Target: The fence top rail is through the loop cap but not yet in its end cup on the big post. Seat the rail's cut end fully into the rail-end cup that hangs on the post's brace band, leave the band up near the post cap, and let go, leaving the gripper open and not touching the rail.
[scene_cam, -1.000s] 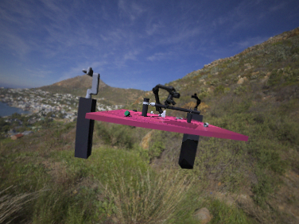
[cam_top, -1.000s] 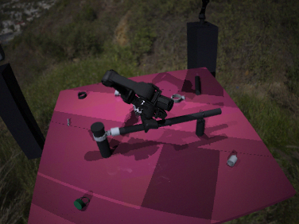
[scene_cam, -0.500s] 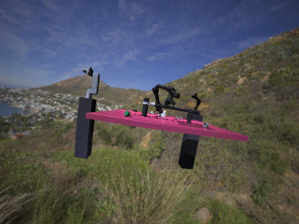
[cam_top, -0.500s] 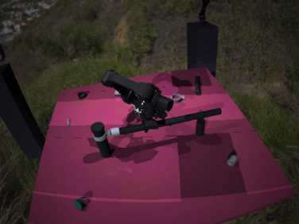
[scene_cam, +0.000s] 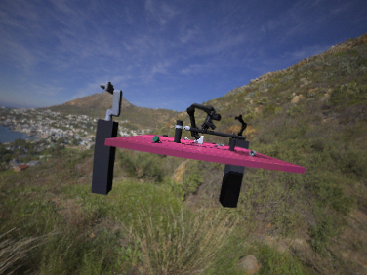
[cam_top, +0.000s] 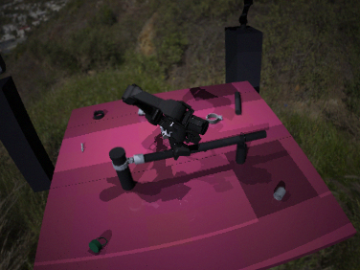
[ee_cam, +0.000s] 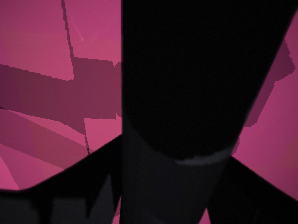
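Claw (cam_top: 182, 152) clamped on the black top rail (cam_top: 217, 145) (scene_cam: 222, 134), between the two posts. Rail's cut end is at the light-grey rail-end cup (cam_top: 137, 159); can't tell how deep it sits. Cup hangs on the brace band (cam_top: 123, 166), high on the big post (cam_top: 125, 178) (scene_cam: 178, 136), just below the post cap (cam_top: 117, 153). Other end runs past the short post (cam_top: 241, 154). Green round part (cam_top: 96, 246) (scene_cam: 155, 139) near the worktop's (cam_top: 158, 249) (scene_cam: 205, 153) near-left corner in the top view.

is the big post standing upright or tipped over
Upright: in the top and exterior views the big post stands on its end, with its cap uppermost.
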